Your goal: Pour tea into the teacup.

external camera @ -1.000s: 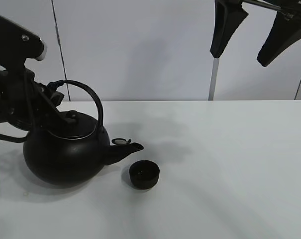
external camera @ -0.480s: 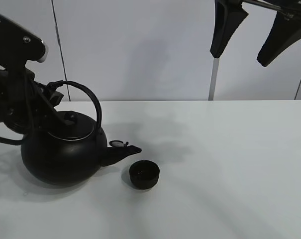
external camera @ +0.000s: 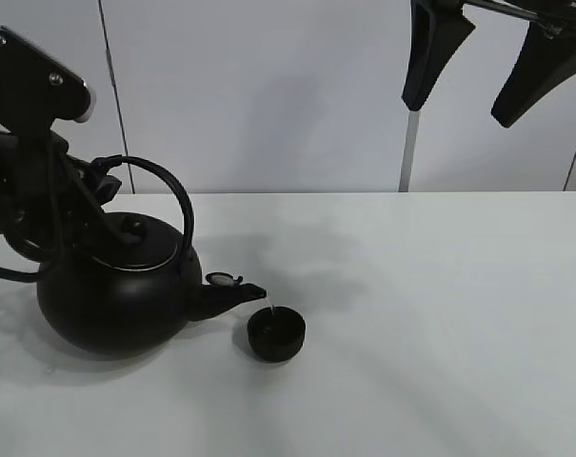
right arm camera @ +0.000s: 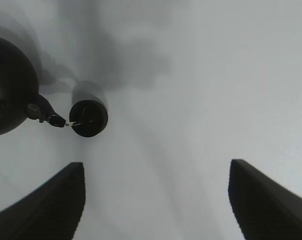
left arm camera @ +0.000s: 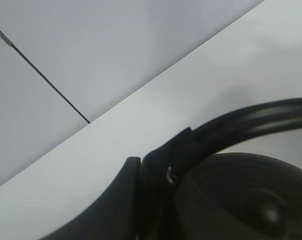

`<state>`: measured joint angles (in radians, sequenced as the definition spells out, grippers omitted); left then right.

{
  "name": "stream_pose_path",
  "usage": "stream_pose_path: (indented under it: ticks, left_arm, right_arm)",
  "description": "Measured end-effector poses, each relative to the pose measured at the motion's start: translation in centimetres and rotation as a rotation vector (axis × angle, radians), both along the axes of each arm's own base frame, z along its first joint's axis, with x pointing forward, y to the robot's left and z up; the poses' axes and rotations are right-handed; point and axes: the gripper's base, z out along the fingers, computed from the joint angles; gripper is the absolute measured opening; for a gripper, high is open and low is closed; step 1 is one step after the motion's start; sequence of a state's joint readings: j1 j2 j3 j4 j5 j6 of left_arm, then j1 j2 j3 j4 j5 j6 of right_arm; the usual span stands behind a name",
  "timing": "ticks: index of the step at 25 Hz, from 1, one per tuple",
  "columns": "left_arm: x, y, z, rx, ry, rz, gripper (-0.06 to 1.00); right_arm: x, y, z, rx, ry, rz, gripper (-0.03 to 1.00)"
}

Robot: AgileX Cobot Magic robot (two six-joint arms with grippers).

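Change vs 1 s ago: kettle (external camera: 116, 305) body has slid toward 9 o'clock and pitched further forward, and the spout (external camera: 232, 293) tip has dropped and pulled back. A thin pale stream (right arm camera: 72, 123) now bridges spout tip to cup, so the pour has started. It wasn't visible half a second back.

Teacup (external camera: 276, 333) hasn't moved. It sits upright on the table (external camera: 440, 314) at the kettle's 4 o'clock, rim just under the spout tip. The stream lands inside the cup, near its middle, so my read is that the aim is good.

Left gripper (external camera: 89, 190): looks clamped on the rear of the arched handle (external camera: 168, 186), though only one finger is clear in the wrist view.

Right gripper (external camera: 459, 107): fingers wide apart, empty, parked high at 1 o'clock, well clear.

Markings: no brand, label or text readable anywhere.
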<state>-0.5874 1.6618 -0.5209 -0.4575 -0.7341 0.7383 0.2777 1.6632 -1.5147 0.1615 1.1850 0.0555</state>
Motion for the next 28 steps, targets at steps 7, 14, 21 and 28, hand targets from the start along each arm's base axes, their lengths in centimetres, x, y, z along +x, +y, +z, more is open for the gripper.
stream_pose_path:
  ticks: [7, 14, 21, 28]
  left_arm:
    - [0.00, 0.00, 0.00, 0.006, -0.002, -0.002, 0.10]
    - [0.00, 0.00, 0.00, 0.007, -0.002, -0.003, 0.10]
    - [0.00, 0.00, 0.00, 0.007, -0.002, -0.003, 0.10]
    - [0.00, 0.00, 0.00, 0.007, -0.002, -0.003, 0.10]
  right_arm:
    - [0.00, 0.00, 0.00, 0.000, 0.000, 0.000, 0.55]
    - [0.00, 0.00, 0.00, 0.000, 0.000, 0.000, 0.55]
    - [-0.01, 0.00, 0.00, 0.000, 0.001, 0.000, 0.55]
    - [-0.01, 0.00, 0.00, 0.000, 0.001, 0.000, 0.55]
